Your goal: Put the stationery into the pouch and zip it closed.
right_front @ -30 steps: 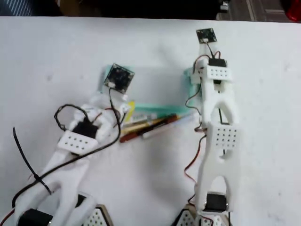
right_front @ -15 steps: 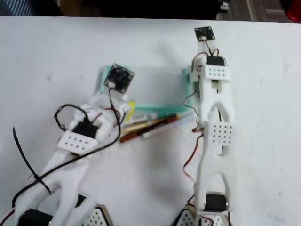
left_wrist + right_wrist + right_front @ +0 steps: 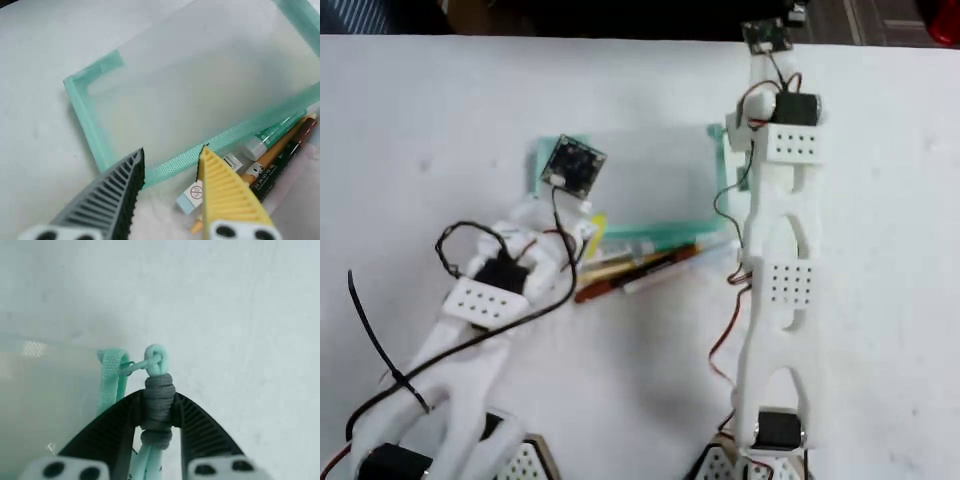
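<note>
- Flat on the white table [image 3: 440,100], the pouch [image 3: 640,185] lay between the two arms. It was a frosted, see-through rectangle bound in mint-green woven tape.
- Its panel looked smooth and cloudy in the left wrist view, while the tape [image 3: 82,107] showed a coarse ribbed weave and turned a square corner.
- The stationery [image 3: 640,265] lay in a loose fan along the pouch's near long edge, touching the tape. Whether any ends sat inside the pouch could not be told.
- Among the bundle were a green pen with a rounded white cap [image 3: 265,140], a slim brown pencil [image 3: 295,132] and a small pale-blue block eraser [image 3: 189,196].
- The left tool [image 3: 171,152] was released. One grey ribbed finger [image 3: 117,195] and one yellow ribbed finger [image 3: 225,195] stood apart over the near taped edge by the pouch's corner, and the yellow one was just beside the eraser.
- The right tool [image 3: 159,400] was clenched on the pull cord [image 3: 156,357] at the pouch's right end. Its black ridged fingers pinched a grey wound knot on the cord.
- Above that knot the cord formed a small mint loop hooked to the thin metal zip tab, next to a folded end of the green tape [image 3: 111,380].
- The right arm [image 3: 785,290] was white and perforated, and stretched straight along the table beside the pouch's right end.
</note>
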Available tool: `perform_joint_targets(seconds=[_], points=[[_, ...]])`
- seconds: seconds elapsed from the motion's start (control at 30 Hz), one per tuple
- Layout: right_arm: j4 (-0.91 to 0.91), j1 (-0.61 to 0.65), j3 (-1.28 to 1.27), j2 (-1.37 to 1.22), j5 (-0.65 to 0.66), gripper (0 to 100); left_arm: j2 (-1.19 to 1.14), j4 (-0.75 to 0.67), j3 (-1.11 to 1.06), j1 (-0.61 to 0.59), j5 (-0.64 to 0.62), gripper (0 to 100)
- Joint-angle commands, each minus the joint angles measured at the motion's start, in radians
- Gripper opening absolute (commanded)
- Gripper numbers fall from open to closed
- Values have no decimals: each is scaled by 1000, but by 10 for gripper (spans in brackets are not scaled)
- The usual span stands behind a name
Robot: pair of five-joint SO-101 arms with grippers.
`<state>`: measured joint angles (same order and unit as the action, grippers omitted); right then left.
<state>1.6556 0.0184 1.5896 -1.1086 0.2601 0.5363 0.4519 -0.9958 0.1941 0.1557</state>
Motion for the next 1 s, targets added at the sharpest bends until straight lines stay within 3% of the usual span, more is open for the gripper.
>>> perform_joint_targets(seconds=[0.0, 0.63, 0.97], points=[[54, 36, 64, 120, 17, 16, 35, -31, 14, -4, -9, 195], [70, 102, 26, 501, 12, 16, 35, -31, 12, -4, -9, 195], [70, 211, -31, 714, 15, 16, 41, -26, 12, -8, -9, 195]])
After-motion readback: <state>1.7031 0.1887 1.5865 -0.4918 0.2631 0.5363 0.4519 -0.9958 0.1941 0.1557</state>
